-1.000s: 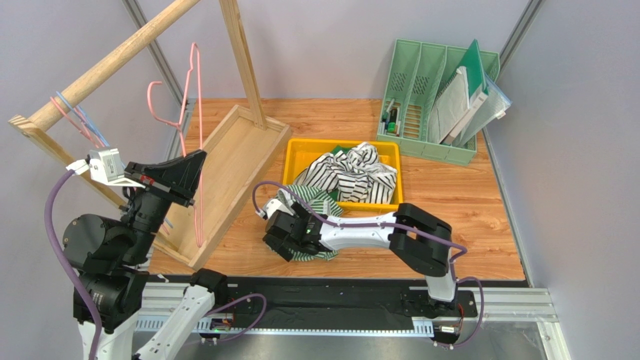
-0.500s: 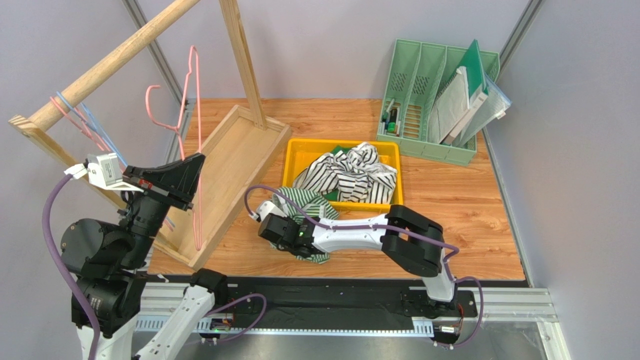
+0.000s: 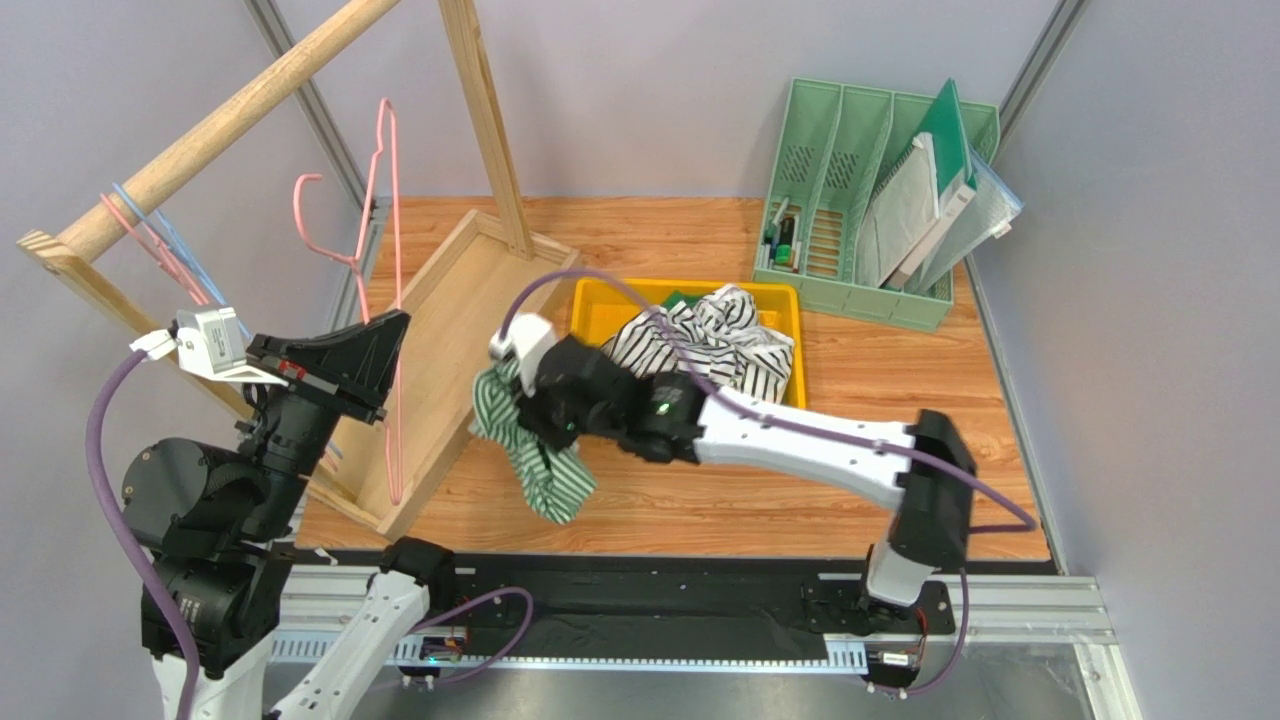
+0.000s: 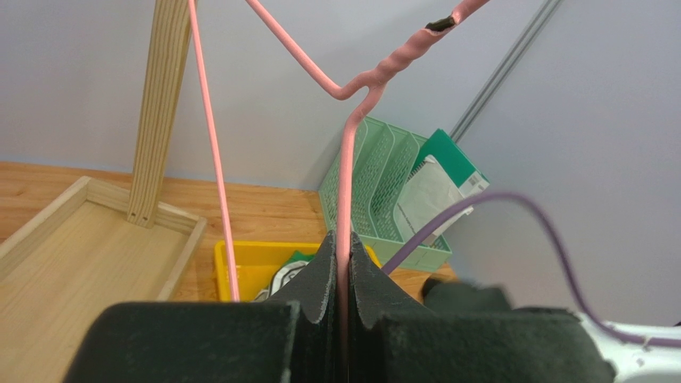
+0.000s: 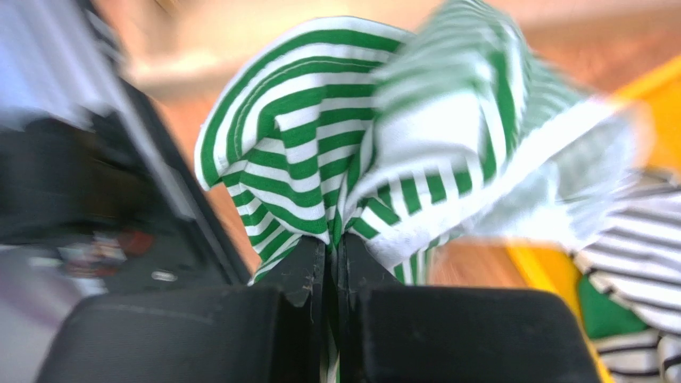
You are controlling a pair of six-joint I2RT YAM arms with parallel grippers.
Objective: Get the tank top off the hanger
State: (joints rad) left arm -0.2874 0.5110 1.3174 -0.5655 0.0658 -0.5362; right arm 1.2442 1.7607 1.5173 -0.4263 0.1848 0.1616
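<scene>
A pink wire hanger [image 3: 376, 255] is held up at the left, bare, its lower wire pinched in my left gripper [image 3: 394, 338], which is shut on it; the wrist view shows the hanger [image 4: 345, 183] running up from between the jaws of the left gripper [image 4: 344, 247]. A green-and-white striped tank top [image 3: 529, 443] hangs bunched above the table, off the hanger. My right gripper [image 3: 519, 398] is shut on it. In the blurred right wrist view, the tank top [image 5: 320, 152] bulges out of the closed jaws of the right gripper [image 5: 334, 251].
A tilted wooden rack [image 3: 451, 323] leans at the left with more hangers on its bar [image 3: 150, 240]. A yellow bin [image 3: 594, 308] holds black-and-white striped clothes [image 3: 706, 353]. A green file organizer [image 3: 879, 195] stands at the back right.
My right gripper closed on the green striped tank top on the table and lifted it up and to the left. The left gripper kept holding the hanger.
</scene>
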